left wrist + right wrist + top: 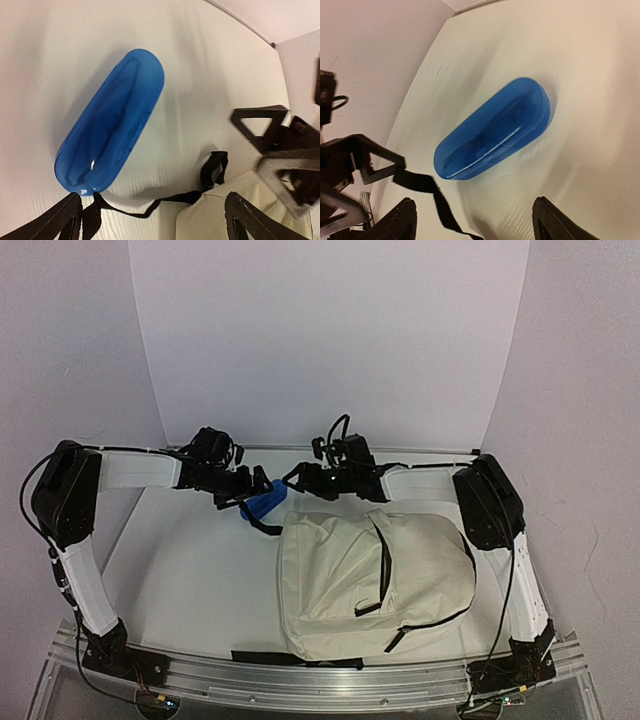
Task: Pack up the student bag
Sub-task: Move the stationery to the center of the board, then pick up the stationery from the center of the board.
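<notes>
As I look down from above and behind the arms, the student bag [340,585] lies flat on the white tabletop [190,580], right of the middle. Its black zips show as dark lines, and I cannot see what is inside. Just beyond its far left corner sits a blue case [264,506], with the left pincer [248,492] and right pincer [298,480] meeting over it; plain white walls [330,340] close the space on three sides. From the left wrist, the left pincer [152,200] is released, its fingers [65,220] spread wide. The translucent case [112,122] lies shut on the tabletop, its near end meeting a black strap [150,207] that runs to the bag's cream fabric [210,222]. From the right wrist, the right pincer [474,200] also stands released over the case [492,130], whose contents are unclear.
</notes>
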